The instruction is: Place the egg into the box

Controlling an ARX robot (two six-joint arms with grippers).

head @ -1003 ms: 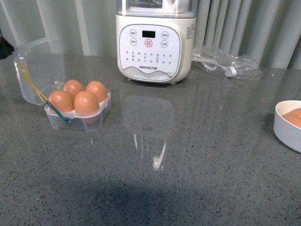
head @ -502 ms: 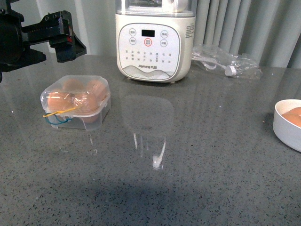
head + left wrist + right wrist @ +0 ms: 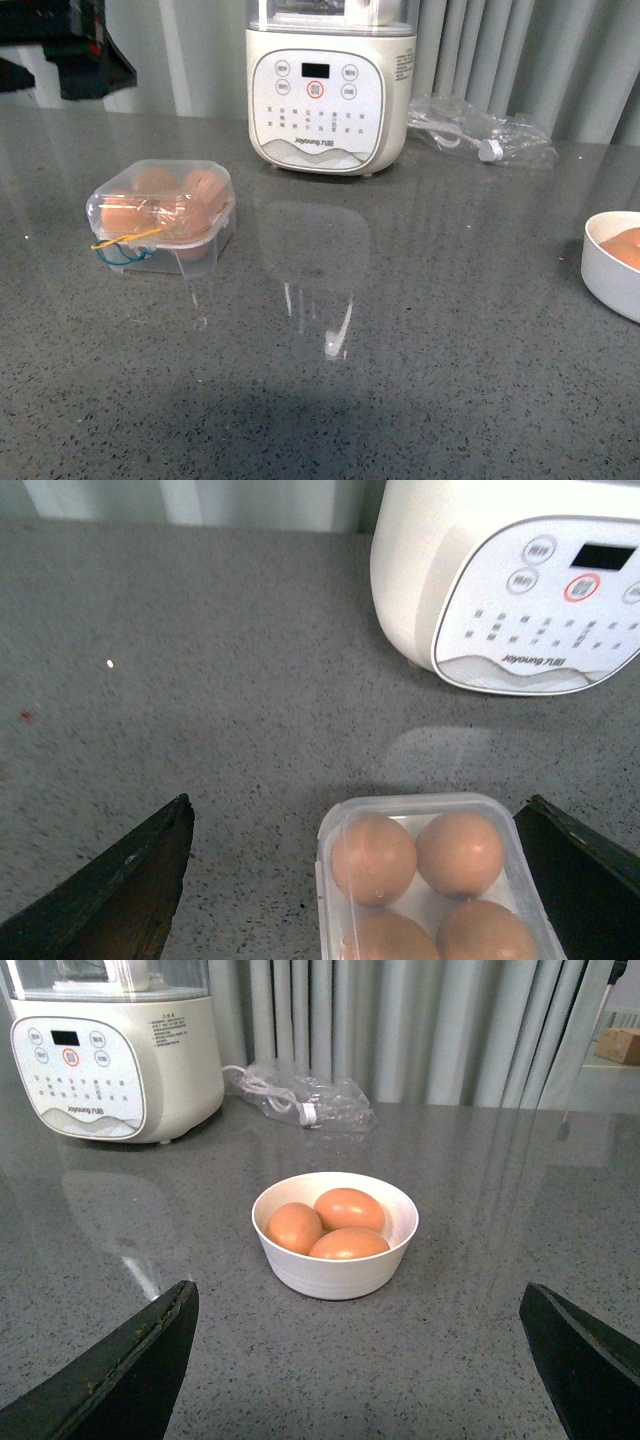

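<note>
Nearest the robot, on the grey speckled countertop (image 3: 400, 330), stands the box (image 3: 160, 217), its clear lid down over four brown eggs; the egg (image 3: 373, 858) in question looks seated in one of the four slots, so the placing step appears finished. The left gripper (image 3: 350, 880) hangs above the box with its jaws spread wide, empty. The right gripper (image 3: 355, 1360), also wide and empty, faces the white bowl (image 3: 335, 1233) of three eggs, well to the right of the box. Any next move likely calls only for withdrawing clear. Behind and right of the box stands a cream soy-milk maker (image 3: 328, 85) marked "Joyoung"; its button labels are too small to read.
</note>
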